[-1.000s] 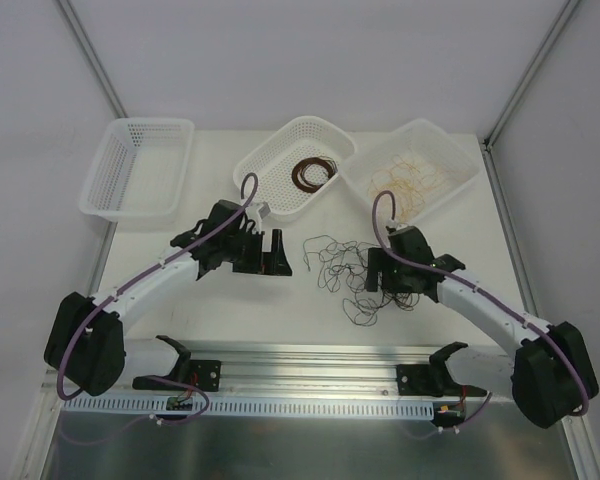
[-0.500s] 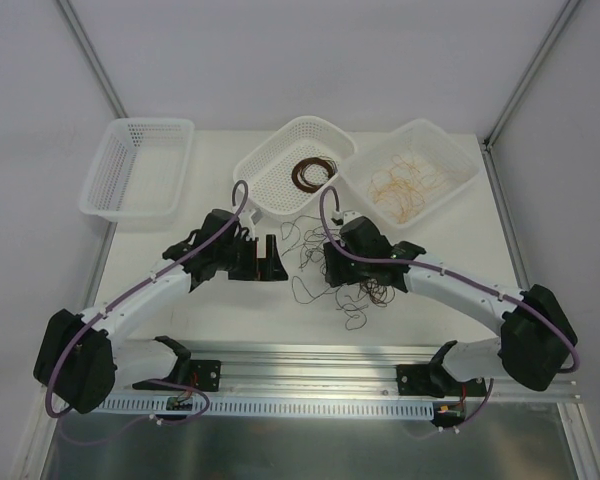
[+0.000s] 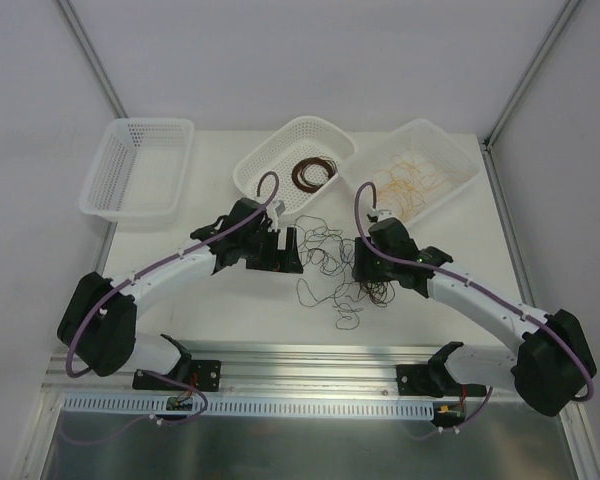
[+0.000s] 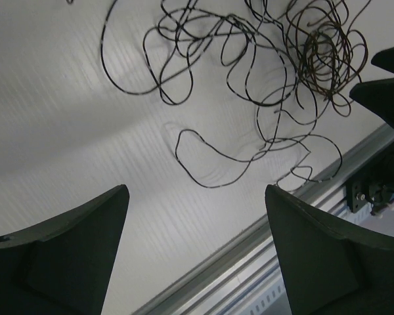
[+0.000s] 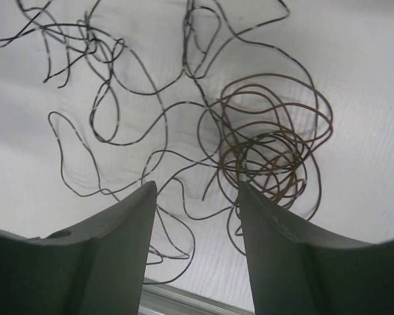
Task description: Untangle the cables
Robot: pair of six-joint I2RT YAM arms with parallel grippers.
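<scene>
A loose tangle of thin black cables (image 3: 330, 262) lies on the white table between my two grippers, with a small dark brown coil (image 3: 378, 292) caught at its right. My left gripper (image 3: 288, 250) is open and empty at the tangle's left edge. In the left wrist view its gripper (image 4: 196, 190) hovers above bare table, with black loops (image 4: 249, 79) and the brown coil (image 4: 325, 52) ahead. My right gripper (image 3: 363, 268) is open and empty over the tangle's right side. In the right wrist view its gripper (image 5: 197, 187) hangs above black strands (image 5: 118, 98) beside the brown coil (image 5: 269, 138).
Three white mesh baskets stand at the back: one bare on the left (image 3: 138, 165), a middle one (image 3: 270, 170) holding a dark brown coil (image 3: 313, 172), and a right one (image 3: 460, 165) holding tan-orange cables (image 3: 410, 182). A metal rail (image 3: 310, 360) runs along the near edge.
My left gripper moved right, up to the tangle. My right gripper swung left over the tangle, then back a little right. The tangle shifted slightly left.
</scene>
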